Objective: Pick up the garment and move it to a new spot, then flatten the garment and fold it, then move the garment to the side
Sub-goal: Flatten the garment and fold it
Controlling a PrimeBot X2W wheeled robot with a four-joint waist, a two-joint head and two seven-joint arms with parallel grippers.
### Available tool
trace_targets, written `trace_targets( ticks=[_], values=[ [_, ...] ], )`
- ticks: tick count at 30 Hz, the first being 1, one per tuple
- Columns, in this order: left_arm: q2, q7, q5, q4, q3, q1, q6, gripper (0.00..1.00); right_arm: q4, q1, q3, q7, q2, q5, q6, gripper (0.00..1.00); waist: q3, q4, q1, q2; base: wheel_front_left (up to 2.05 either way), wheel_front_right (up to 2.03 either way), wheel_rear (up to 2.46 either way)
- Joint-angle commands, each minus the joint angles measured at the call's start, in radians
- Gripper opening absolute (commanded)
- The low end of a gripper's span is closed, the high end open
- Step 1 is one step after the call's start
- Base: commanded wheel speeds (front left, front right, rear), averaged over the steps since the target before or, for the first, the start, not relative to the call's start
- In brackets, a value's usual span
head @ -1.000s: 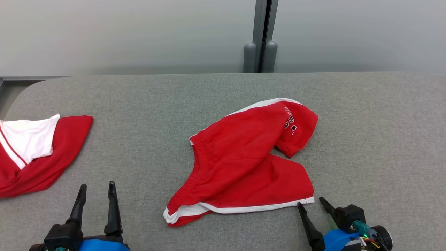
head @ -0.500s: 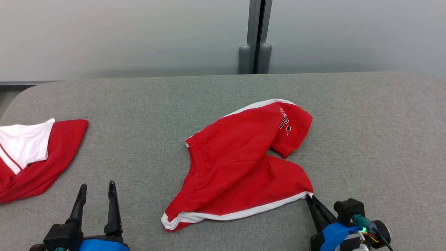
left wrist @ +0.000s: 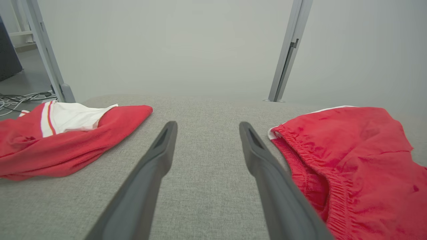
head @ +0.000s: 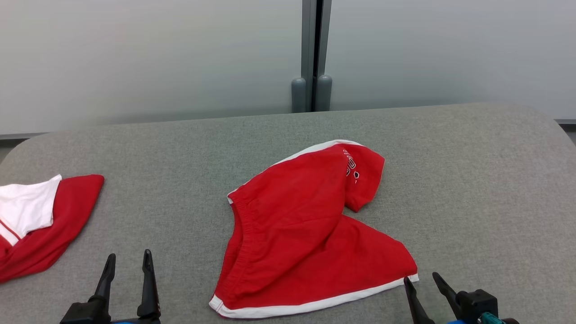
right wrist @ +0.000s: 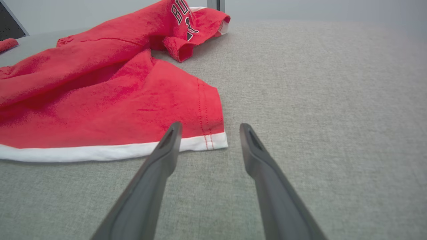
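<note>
Red cloth, the garment at frame centre is judged limp and light, best pinched at its white-hemmed corner. The left gripper and right gripper are spread, nothing held.

Fingers spread between shorts and red-white garment.

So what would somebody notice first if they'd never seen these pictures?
The bright red shorts with white trim, crumpled in the middle of the grey table. Next, another red and white garment at the table's left edge. The right gripper, open, sits just by the shorts' near corner.
</note>
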Motion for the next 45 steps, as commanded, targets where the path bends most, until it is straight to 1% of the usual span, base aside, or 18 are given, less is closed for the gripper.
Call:
trace_targets(
  ticks=[1,8,12,16,23,39,42,45],
  values=[
    [-0.001,-0.003,-0.001,0.003,0.002,0.01,-0.002,1.0,-0.011,0.017,-0.002,-0.003,-0.006,0.004,0.0,1.0,-0.007,-0.004,0.0,0.0,0.0,0.0,0.0],
    [-0.001,-0.003,0.008,0.012,0.008,0.018,-0.002,1.0,-0.139,0.054,-0.014,-0.003,-0.006,0.028,0.0,1.0,-0.024,-0.005,0.0,0.0,0.0,0.0,0.0],
    [-0.001,-0.003,0.026,0.027,0.023,0.019,0.013,1.0,-0.22,0.064,-0.044,-0.003,-0.005,0.03,0.0,1.0,-0.029,-0.006,0.0,0.0,0.0,0.0,0.0],
    [-0.001,-0.003,0.055,0.031,0.033,0.018,0.016,1.0,-0.255,0.078,-0.069,-0.004,-0.005,0.023,0.0,1.0,-0.033,-0.002,0.0,0.0,0.0,0.0,0.0],
    [0.006,-0.003,0.096,0.029,0.034,0.011,0.017,1.0,-0.269,0.082,-0.077,-0.004,-0.005,0.02,0.0,1.0,-0.038,0.008,0.0,0.0,0.0,0.0,0.0],
    [0.005,-0.003,0.096,0.028,0.04,0.012,0.012,1.0,-0.242,0.085,-0.054,-0.003,-0.005,0.032,0.0,1.0,-0.042,0.008,0.0,0.0,0.0,0.0,0.0],
    [0.005,-0.003,0.101,0.04,0.003,0.012,0.006,1.0,-0.233,0.082,-0.052,-0.003,-0.005,0.03,0.0,1.0,-0.043,0.008,0.0,0.0,0.0,0.0,0.0],
    [0.021,-0.003,0.105,0.071,-0.053,0.004,0.0,1.0,-0.218,0.072,-0.05,-0.004,-0.005,0.019,0.0,1.0,-0.041,0.008,0.0,0.0,0.0,0.0,0.0]
  ],
)
